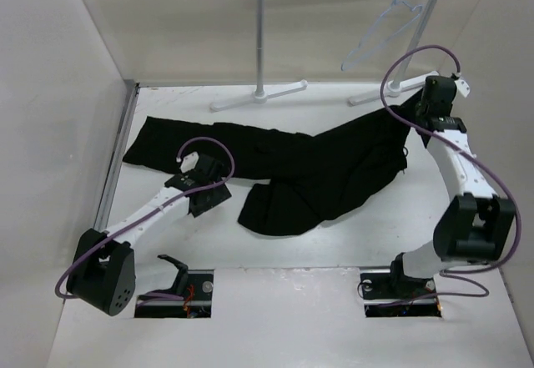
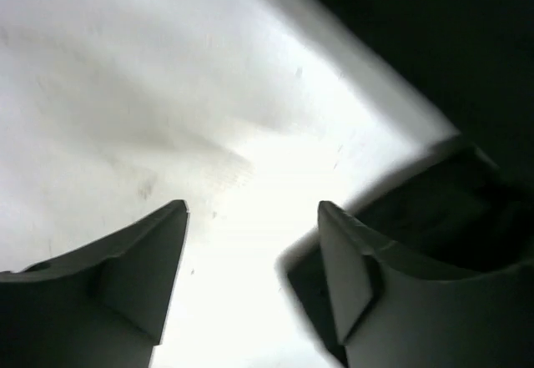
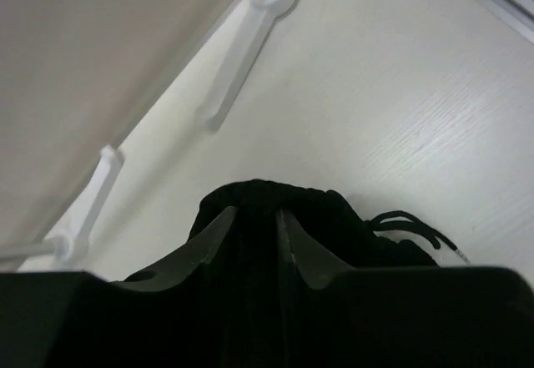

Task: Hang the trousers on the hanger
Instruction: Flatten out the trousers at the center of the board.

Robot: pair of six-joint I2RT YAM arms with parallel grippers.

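Note:
Black trousers (image 1: 284, 163) lie spread across the table, one leg running to the far left and the waist end at the right. My left gripper (image 1: 210, 199) hovers open at the near edge of the left leg; in its wrist view the left gripper (image 2: 252, 209) has bare table between its fingers and dark cloth (image 2: 467, 51) to the right. My right gripper (image 1: 421, 113) is at the waist end; in its wrist view the right gripper (image 3: 257, 211) has a bunched peak of trousers (image 3: 334, 218) between its narrowly spaced fingers. The thin pale hanger (image 1: 380, 30) hangs on the rack behind.
A white clothes rack stands at the back with an upright pole (image 1: 261, 34) and floor feet (image 1: 259, 97); its feet (image 3: 242, 51) lie just beyond the right gripper. White walls close the left and right sides. A black drawstring (image 3: 413, 226) trails from the waist.

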